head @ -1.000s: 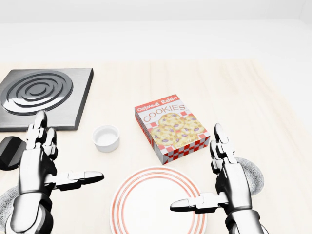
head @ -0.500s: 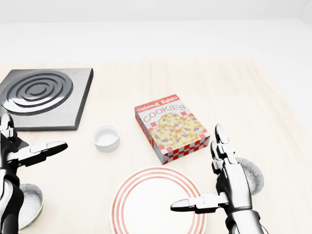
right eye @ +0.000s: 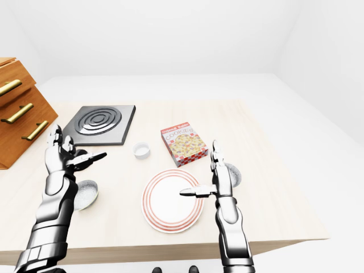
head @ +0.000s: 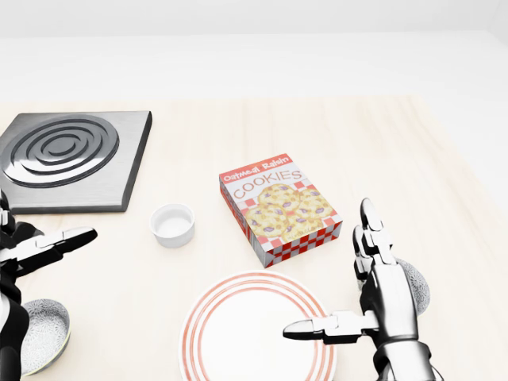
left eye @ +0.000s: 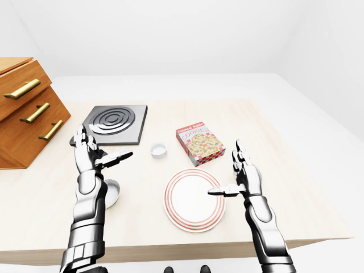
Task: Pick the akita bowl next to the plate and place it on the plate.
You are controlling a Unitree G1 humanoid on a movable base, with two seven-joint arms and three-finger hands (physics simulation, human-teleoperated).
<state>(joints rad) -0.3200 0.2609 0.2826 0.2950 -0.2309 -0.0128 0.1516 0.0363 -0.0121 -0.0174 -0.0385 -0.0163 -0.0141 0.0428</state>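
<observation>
1. Left-eye view: my left fingers [left eye: 82, 145] are spread wide and hold nothing. They hang above the bench [left eye: 273, 136], between the black hotplate [left eye: 114, 122] and a second speckled bowl [left eye: 112, 193] that sits beside my forearm. My right fingers [left eye: 240, 164] are spread too and also hold nothing, just right of the red-ringed plate [left eye: 194, 199]. A wooden drawer chest [left eye: 25, 114] stands at the left edge.
2. Head view: the akita bowl [head: 417, 286] sits on the bench just right of the plate, mostly hidden behind my right palm. I cannot tell whether my palm touches it. Above the plate the cookie box [head: 282, 208] lies flat, with a small white ramekin [head: 172, 225] to its left.
3. Right-eye view: the akita bowl shows upright past my right palm, near the plate's upper right rim. One of my right fingers points leftward over the plate, and the others point up the view.
</observation>
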